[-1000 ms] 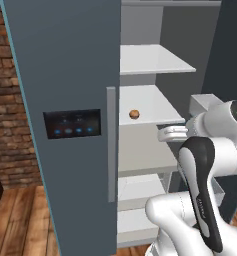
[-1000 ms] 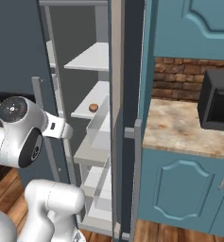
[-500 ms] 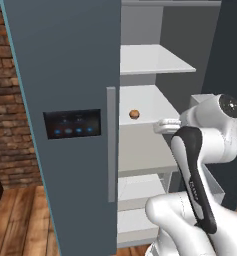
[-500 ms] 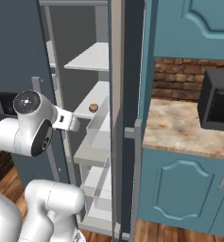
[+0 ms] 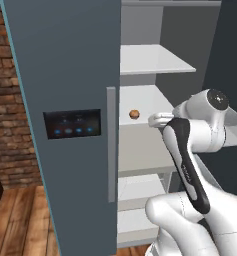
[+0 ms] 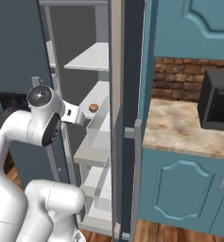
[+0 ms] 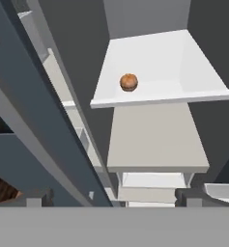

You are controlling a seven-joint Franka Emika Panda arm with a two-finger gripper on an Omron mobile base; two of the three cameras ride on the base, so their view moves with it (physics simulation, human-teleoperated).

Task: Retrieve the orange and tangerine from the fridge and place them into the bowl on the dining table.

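Jaws spread wide and empty just outside the tall slate-grey fridge (image 5: 75, 125), small dull brownish-orange tangerine (image 7: 129, 82) sitting near the white shelf's (image 7: 183, 62) front edge, well ahead — risky reach, could nudge it rolling off.

The tangerine (image 7: 129, 82) sits on a shelf (image 7: 154, 62) inside the fridge (image 5: 75, 75).

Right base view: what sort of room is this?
A kitchen, most likely: an open fridge with white shelves, teal cabinets under a stone counter, and a dark microwave-like box against brick.
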